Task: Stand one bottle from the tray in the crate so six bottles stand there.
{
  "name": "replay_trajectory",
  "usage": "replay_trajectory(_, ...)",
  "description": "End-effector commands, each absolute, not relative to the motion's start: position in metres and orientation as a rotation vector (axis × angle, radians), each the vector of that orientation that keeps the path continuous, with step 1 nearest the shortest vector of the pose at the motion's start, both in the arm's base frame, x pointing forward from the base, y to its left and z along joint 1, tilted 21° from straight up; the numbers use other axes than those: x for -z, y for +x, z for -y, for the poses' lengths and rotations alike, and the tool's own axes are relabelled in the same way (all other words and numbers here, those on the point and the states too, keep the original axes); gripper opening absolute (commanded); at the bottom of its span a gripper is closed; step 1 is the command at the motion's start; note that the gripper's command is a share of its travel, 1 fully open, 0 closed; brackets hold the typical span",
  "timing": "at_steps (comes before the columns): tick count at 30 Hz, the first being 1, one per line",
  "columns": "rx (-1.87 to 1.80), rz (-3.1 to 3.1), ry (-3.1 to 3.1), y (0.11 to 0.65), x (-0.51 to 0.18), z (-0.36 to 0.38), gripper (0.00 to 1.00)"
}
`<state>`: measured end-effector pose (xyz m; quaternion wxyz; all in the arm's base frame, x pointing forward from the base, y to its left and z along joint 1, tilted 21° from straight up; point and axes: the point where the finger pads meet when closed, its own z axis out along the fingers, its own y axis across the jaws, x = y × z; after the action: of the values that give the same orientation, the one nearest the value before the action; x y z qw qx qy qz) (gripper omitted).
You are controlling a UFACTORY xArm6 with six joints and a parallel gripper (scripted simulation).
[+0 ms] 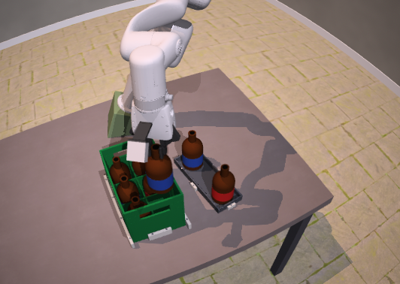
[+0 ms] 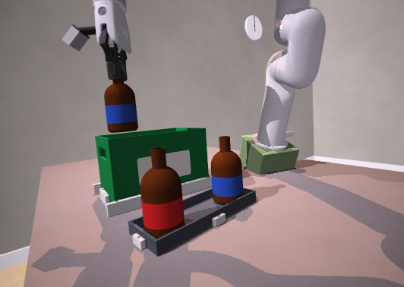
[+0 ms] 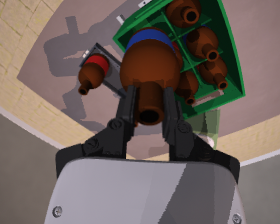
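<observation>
Red-banded bottle (image 2: 162,196) at near end of dark tray (image 2: 197,231) on bench (image 2: 304,226); blue-banded bottle (image 2: 226,175) at far end. Green crate (image 2: 152,162) behind. Held bottle (image 2: 121,105), brown, blue band, upright, hangs above crate; jaws clamp its neck.

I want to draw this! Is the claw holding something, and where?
Yes: the claw pinches a brown bottle with a blue label by its neck.
</observation>
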<state>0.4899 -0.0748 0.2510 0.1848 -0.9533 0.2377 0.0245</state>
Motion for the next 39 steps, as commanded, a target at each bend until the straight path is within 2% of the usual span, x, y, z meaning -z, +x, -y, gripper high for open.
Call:
replay_trajectory(1,-0.062,-0.670,-2.687,0.4909,-0.2528,0.0757,0.00)
replay_trajectory(39,-0.062,-0.670,-2.687,0.4914,-0.2437,0.0724,0.00)
